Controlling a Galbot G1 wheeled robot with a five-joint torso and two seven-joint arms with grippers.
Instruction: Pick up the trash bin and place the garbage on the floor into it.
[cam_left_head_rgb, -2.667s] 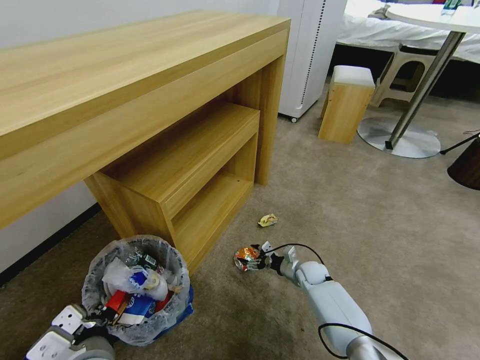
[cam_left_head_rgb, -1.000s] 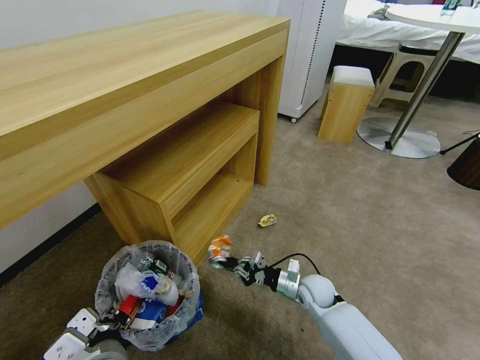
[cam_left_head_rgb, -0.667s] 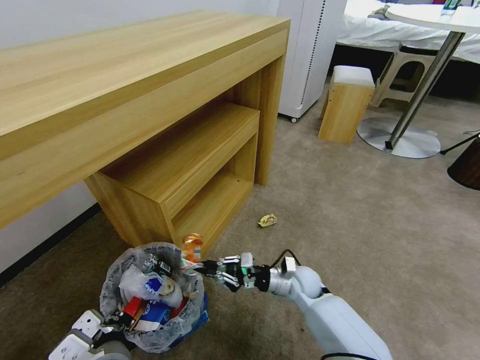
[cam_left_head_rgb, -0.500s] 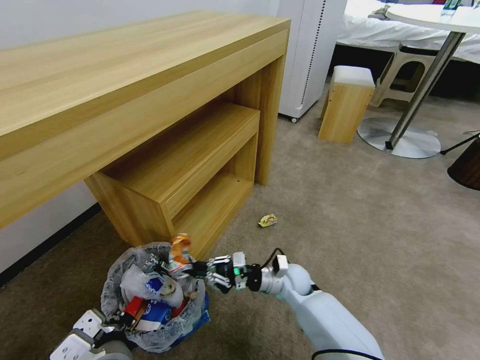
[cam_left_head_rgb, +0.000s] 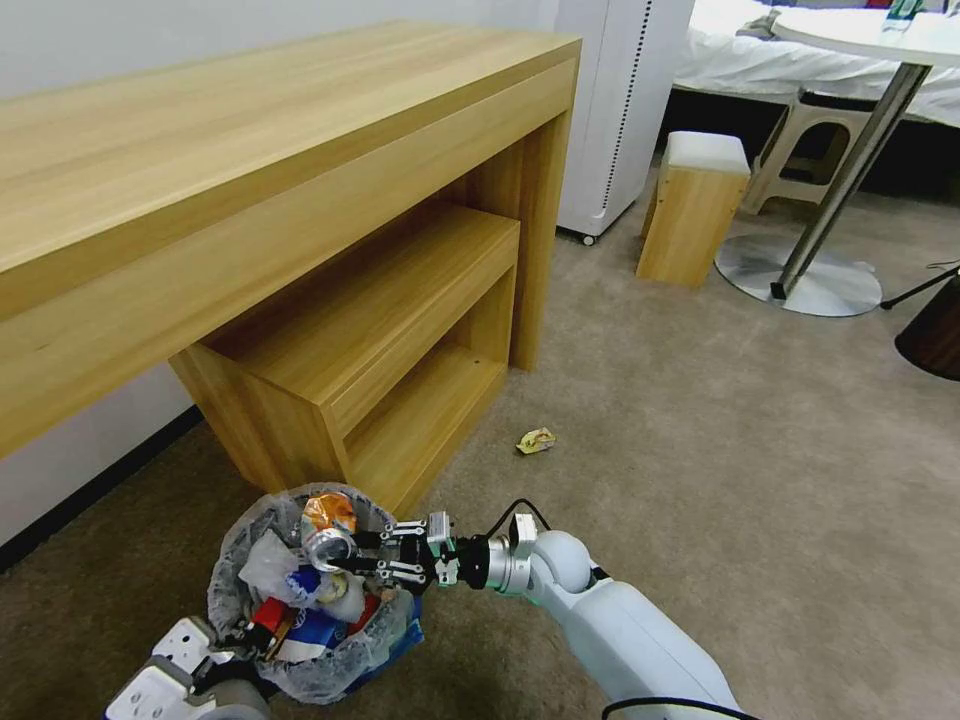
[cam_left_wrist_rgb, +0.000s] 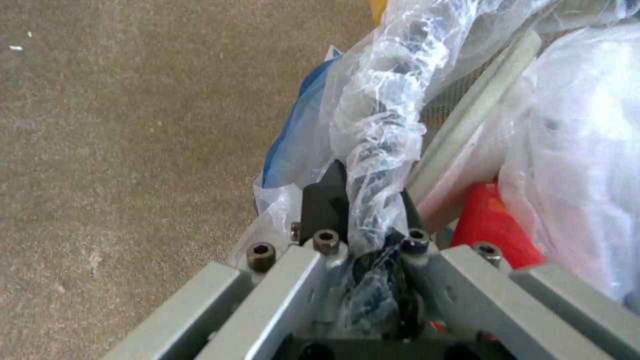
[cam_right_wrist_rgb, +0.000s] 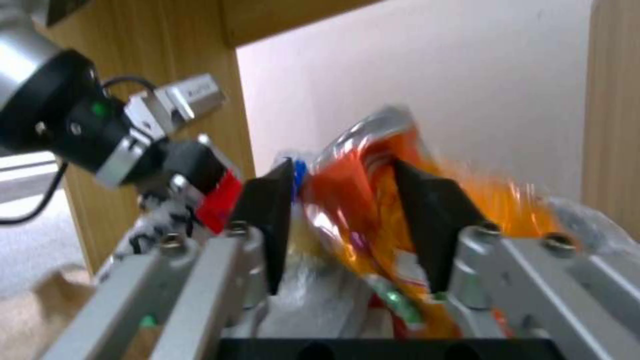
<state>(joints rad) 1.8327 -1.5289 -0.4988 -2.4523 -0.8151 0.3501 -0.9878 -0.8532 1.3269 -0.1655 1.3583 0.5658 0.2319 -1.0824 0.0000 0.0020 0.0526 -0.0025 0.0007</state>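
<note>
The right hand (cam_left_head_rgb: 345, 552), opening to let go of a crushed orange metal can (cam_left_head_rgb: 327, 516), hangs over the small round blue bag-lined trash bin (cam_left_head_rgb: 395, 632) on the beige carpet floor (cam_left_head_rgb: 700, 450) beside the wooden shelf unit (cam_left_head_rgb: 380, 360). The left hand (cam_left_wrist_rgb: 365, 225) is clamped on the bin's bagged rim. Release is best made well inside the rim, as the heaped litter could shed the can.

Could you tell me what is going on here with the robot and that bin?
The robot is clearing litter off the carpet. Its left hand is clamped on the bag-lined rim of the trash bin, which is already piled with rubbish. Its right hand is letting go of a crushed orange can over the bin's mouth. A small yellow wrapper lies on the floor near the wooden desk.
</note>
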